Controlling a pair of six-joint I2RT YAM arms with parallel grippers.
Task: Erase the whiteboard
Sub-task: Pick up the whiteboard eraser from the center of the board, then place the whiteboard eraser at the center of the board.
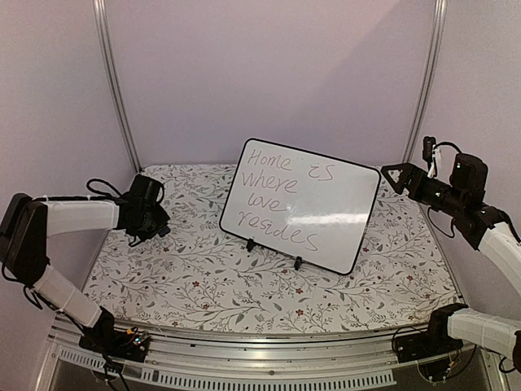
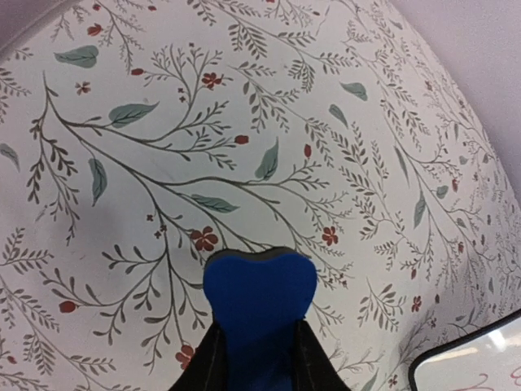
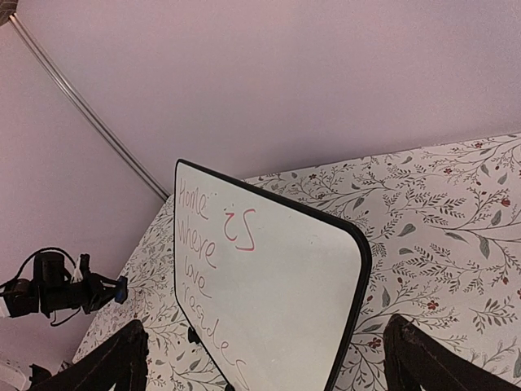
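1. Left tool [image 2: 259, 346]: jaws narrow, clamped on a blue eraser [image 2: 259, 297]. The block sits between the two dark fingers [image 2: 205, 366] and its rounded end sticks out past the tips.
2. Eraser is over the floral bench [image 1: 203, 277]; cannot tell if it touches the cloth.
3. Left tool is at the left side of the bench, well apart from the board [image 1: 305, 204]. Only the board's rounded corner shows at the bottom right of the left wrist view.
4. Right tool [image 1: 389, 177]: jaws wide, holding nothing, touching nothing. It hangs above the bench just right of the board's far right corner, pointing left at it.
5. In the right wrist view both fingers [image 3: 114, 362] sit at the bottom corners, with the board between and beyond them.
6. Board: mid-bench, slightly right of centre, propped leaning back on two small black feet [image 1: 251, 244], with the black rim all in view.
7. Writing on the board, pink-purple hand, four lines on its left half: "Home is / where / love / resides". All of it is unwiped.
8. No brands or labels readable.
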